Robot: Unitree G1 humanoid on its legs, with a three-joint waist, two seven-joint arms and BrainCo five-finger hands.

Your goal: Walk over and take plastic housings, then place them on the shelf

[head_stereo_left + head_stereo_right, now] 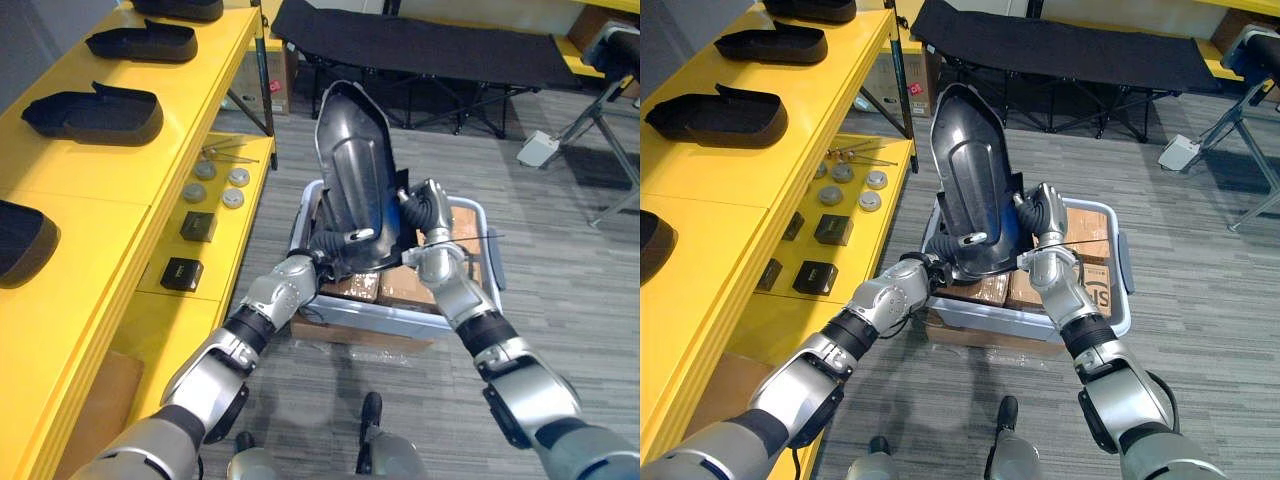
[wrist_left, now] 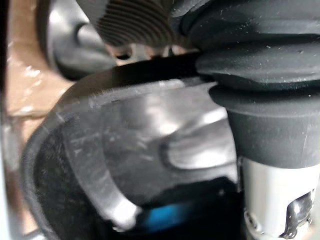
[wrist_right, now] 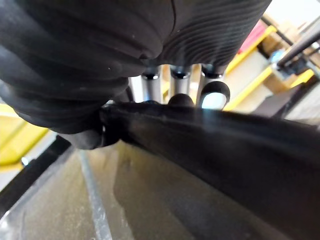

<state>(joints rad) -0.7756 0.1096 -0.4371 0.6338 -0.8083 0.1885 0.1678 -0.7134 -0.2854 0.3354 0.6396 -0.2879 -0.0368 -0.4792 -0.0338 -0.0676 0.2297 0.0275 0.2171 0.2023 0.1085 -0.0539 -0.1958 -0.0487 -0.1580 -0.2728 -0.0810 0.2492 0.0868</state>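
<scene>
- Yellow shelf (image 1: 120,175) runs down the left of the grey crate (image 1: 1122,268). It has two tiers, and black housings (image 1: 95,112) sit in a row on its upper tier.
- On the lower tier, nearer the crate, I see round metal discs (image 1: 220,185) and small black boxes (image 1: 197,226).
- My left hand (image 1: 325,247) is over the crate's left side, with its fingers closing on the bottom rim of the held housing (image 1: 355,170).
- That glossy black shell stands upright above the crate, off the shelf.
- Cardboard boxes (image 1: 1092,226) lie inside the crate.
- My right hand (image 1: 428,207) is over the crate's middle. It pinches the shell's right edge, fingers on one face and thumb on the other.
- Grey striped floor (image 1: 560,260) spreads under and to the right of the crate.
- A black cot (image 1: 430,45) stands beyond the crate, and a white box (image 1: 537,148) lies further right.
</scene>
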